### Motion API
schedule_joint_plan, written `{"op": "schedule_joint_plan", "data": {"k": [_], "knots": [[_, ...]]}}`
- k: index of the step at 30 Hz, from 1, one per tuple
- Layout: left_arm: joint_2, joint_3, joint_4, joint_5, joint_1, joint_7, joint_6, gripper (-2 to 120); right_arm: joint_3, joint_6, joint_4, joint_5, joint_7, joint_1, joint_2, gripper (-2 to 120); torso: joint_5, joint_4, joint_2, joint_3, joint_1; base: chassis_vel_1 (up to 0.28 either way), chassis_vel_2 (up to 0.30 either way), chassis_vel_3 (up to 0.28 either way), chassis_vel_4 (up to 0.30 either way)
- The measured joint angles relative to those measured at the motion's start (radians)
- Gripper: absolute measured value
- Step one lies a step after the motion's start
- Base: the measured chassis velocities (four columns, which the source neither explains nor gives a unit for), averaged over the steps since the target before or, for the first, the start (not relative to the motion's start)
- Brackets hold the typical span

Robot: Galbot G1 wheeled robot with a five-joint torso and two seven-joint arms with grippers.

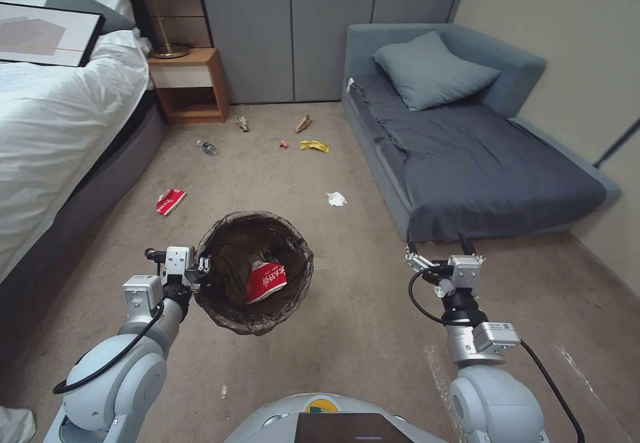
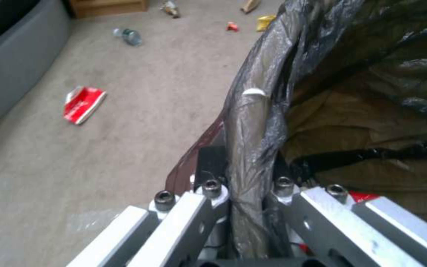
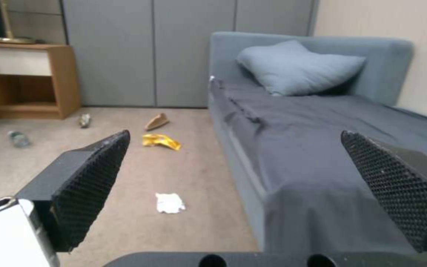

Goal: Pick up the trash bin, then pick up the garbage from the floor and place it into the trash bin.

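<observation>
The left gripper (image 1: pixel 202 268) is clamped on the rim of the small round bin with a dark see-through bag folded over its edge (image 1: pixel 253 271). In the left wrist view its fingers (image 2: pixel 213 163) pinch the bag-covered rim between them, one outside and one inside. The bin hangs in the air above the beige carpet floor (image 1: pixel 373 323), in front of the robot and a bit to its left. Inside the bin lies a red-and-white crumpled packet (image 1: pixel 265 281).

The right gripper (image 1: pixel 440 241) is held out over the carpet near the foot of the grey sofa bed (image 1: pixel 480 163). Its two black fingers are spread wide apart with nothing between them.

More litter lies on the carpet farther away. A second red-and-white packet (image 1: pixel 170 201) is near the big white bed (image 1: pixel 60 123). A white crumpled tissue (image 1: pixel 337 199) is close to the sofa bed. Farther back are a yellow wrapper (image 1: pixel 314 145), a tiny red scrap (image 1: pixel 283 144), a brown paper scrap (image 1: pixel 303 123), a small clear plastic bottle (image 1: pixel 207 147) and another small wrapper (image 1: pixel 241 123) near the wooden bedside table (image 1: pixel 190 83).
</observation>
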Motion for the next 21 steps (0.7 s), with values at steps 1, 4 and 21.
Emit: {"op": "schedule_joint_plan", "data": {"k": [1,4,21], "knots": [[0.0,0.0,-0.001,0.0,0.002,0.0,0.0,2,-0.001,-0.001,-0.001,0.0,0.002,0.0,-0.002,100,0.0,0.0,0.0,0.0,0.0,0.081,0.069,0.069,0.078],[0.0,0.0,-0.001,0.001,0.005,0.0,-0.008,2,-0.003,-0.004,-0.001,0.001,0.005,0.0,-0.002,100,0.0,0.0001,0.0,0.0,0.0,0.075,0.069,0.068,0.076],[-0.011,0.006,-0.004,0.032,0.025,0.008,-0.034,2,-0.005,-0.015,-0.004,0.006,0.026,-0.003,-0.005,100,0.0,0.0,0.0,0.0,0.0,0.013,0.012,0.011,0.014]]}}
